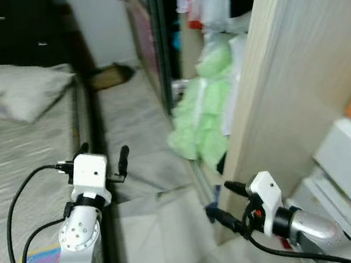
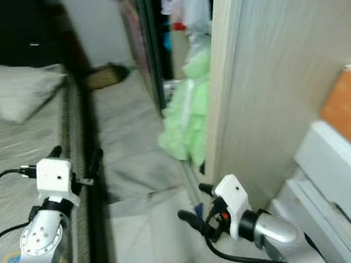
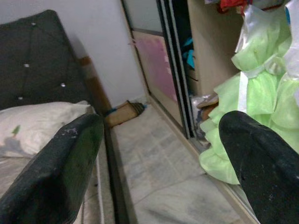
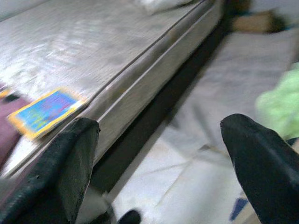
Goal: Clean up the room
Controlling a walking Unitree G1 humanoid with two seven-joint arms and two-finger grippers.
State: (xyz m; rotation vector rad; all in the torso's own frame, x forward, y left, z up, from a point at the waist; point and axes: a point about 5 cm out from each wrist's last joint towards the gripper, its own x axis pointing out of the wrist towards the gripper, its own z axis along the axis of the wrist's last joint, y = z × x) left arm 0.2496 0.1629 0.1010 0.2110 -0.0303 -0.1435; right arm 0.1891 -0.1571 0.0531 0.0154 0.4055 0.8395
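- Between the bed and the wardrobe, the left gripper [image 1: 104, 157] hangs over the bed's right edge, its fingers [image 3: 60, 168] spread wide apart, released and touching nothing.
- Lower right, the right gripper [image 1: 223, 203] floats above the pale floor [image 1: 155, 239] just beside the wardrobe's wooden side panel [image 1: 286, 83]; its fingers [image 4: 261, 172] also stand well apart and hold nothing.
- Past the right gripper, a heap of light green fabric [image 1: 202, 114] spills from the open wardrobe onto the floor.
- On the left, the bed [image 1: 10, 161] carries a grey pillow [image 1: 16, 88] at its far end and a colourful flat card or book [image 4: 44, 112] near its near edge.
- At the far end of the floor, by the wall, lies a brown object [image 1: 110, 76], too blurred to identify.
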